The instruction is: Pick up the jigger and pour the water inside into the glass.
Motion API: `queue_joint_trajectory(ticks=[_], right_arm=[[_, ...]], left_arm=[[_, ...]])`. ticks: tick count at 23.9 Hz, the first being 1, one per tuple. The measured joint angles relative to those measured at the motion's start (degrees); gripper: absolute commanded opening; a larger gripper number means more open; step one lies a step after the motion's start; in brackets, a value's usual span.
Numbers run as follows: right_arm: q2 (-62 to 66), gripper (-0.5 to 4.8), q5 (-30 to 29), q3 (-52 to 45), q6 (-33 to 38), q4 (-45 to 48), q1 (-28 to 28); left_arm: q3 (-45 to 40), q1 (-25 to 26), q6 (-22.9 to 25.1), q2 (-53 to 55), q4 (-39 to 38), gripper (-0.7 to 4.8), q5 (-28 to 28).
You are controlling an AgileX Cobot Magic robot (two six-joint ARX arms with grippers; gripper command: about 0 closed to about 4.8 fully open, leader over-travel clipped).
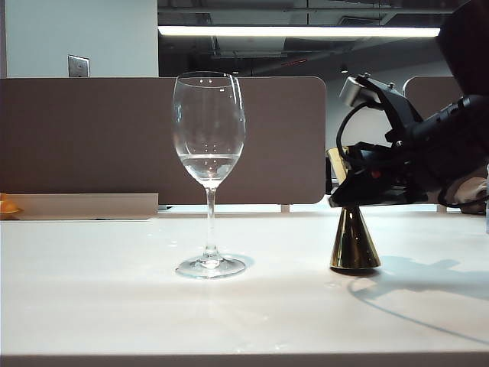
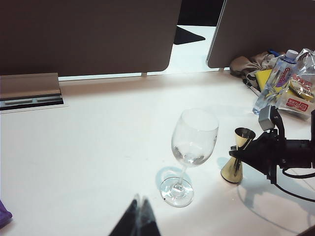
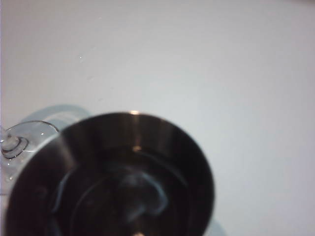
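Stage: grasp phase; lift and pour not yet done.
Jigger: stands upright on the bench, its base flat on the surface, just beside the glass and on the right of it in the exterior view.
Glass: upright, apart from the jigger; a shallow pool of clear liquid already sits low in the bowl.
Jigger contents: the right wrist view looks into the upper cup; dark reflections, so the water level cannot be told.
Right pincer: level with the jigger's waist, fingers narrowed around the pinch between the two cones; it appears to be pinching the jigger there, though firm contact cannot be confirmed.
Left pincer: hangs above the bench on the near side of the glass, tips pressed together, holding nothing.
Remaining: raise the jigger, carry it over the glass rim, tip it.
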Motion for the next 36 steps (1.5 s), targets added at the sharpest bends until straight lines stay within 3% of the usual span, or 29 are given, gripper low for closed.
queue_joint_trajectory(ticks=[10,12,23,36], right_arm=[[-0.42,0.35,0.00,0.02,0.02,-0.09,0.00],[-1.16,0.08,0.00,0.04,0.04,-0.33,0.00],[-7.39,-0.01,0.00,0.48,0.15,-1.95,0.04],[-16.55,-0.01,-0.02,12.52,-2.03,-20.79,0.09]], left_arm=[[0.00,0.00,0.00,0.00,-0.81,-0.03,0.00],[0.00,0.00,0.00,0.00,-1.01,-0.03,0.00],[0.00,0.00,1.97,-0.02,-1.09,-0.03,-0.13],[0.00,0.00,2.78,-0.02,-1.09,-0.02,-2.58]])
